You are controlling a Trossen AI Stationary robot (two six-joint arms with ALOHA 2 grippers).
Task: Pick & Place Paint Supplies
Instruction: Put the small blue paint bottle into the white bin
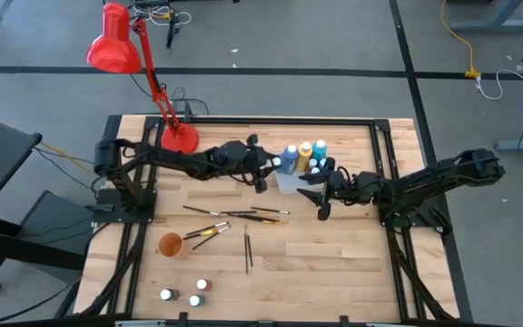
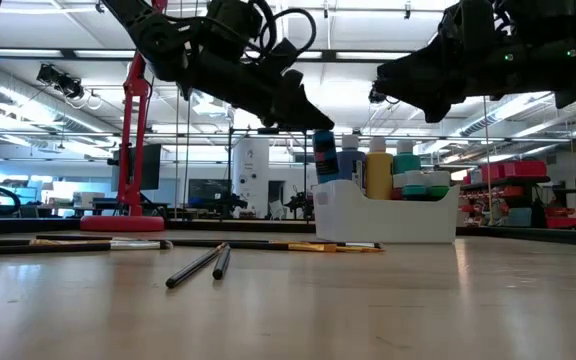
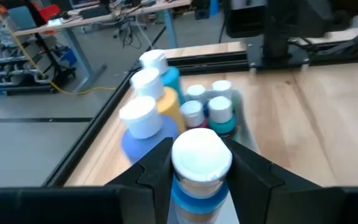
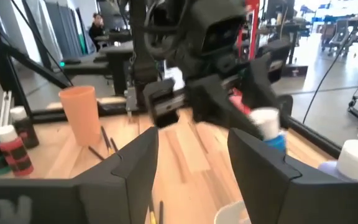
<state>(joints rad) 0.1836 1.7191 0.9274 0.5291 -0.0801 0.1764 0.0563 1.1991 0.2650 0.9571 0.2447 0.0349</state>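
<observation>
Left gripper (image 3: 201,180) jaws pinching blue bottle (image 3: 199,171) over tray (image 2: 388,215), ready for drop-in. Right gripper (image 1: 323,202) jaws spread, waiting nearby.

Even, bright overhead light fills the room. In the low view the arms are dark silhouettes against ceiling lights (image 2: 388,40). Both wrist views are softly blurred, especially nearby bottle caps (image 3: 202,152).

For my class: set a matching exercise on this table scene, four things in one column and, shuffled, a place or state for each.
Things:
1. white-capped blue paint bottle
2. small orange plastic cup
3. white rectangular tray
4. right gripper

Places or states:
A. open, holding nothing
B. holds several bottles
C. between the left gripper's fingers
D. beside scattered brushes

Pairs: 1-C, 2-D, 3-B, 4-A
</observation>
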